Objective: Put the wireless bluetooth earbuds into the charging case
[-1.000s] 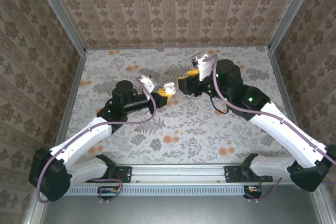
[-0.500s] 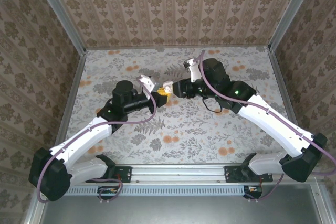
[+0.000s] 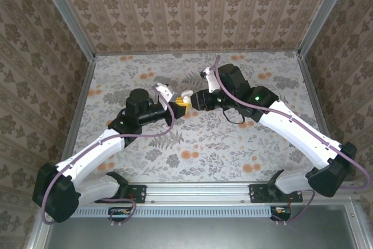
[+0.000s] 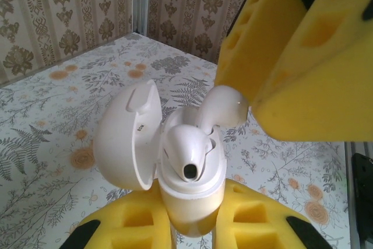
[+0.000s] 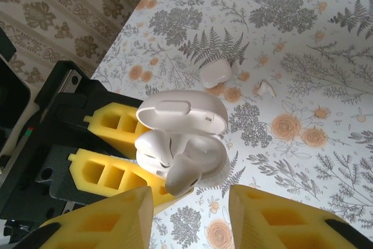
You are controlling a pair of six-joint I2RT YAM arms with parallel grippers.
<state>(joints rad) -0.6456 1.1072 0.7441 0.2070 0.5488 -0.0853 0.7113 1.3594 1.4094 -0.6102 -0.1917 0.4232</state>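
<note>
Seemingly light, glossy and slippery, small white earbud [image 5: 182,176] suits a stem pinch; left claw [image 4: 195,223] clamps white rounded charging case [image 4: 125,138], right claw [image 5: 189,196] apart.

Tablecloth [image 3: 233,144]: pale, printed with grey ferns and orange flowers, lying flat with no visible creases. Wallpapered walls [image 3: 192,10]: brown patterned stripes, standing on the far, left and right sides of the tablecloth. Metal posts [image 3: 67,13]: rising slantwise from the tablecloth's two far corners. Aluminium rail [image 3: 198,189]: running along the tablecloth's near edge. Closed white case [image 5: 215,74]: lying on the tablecloth beside a fern print.
</note>
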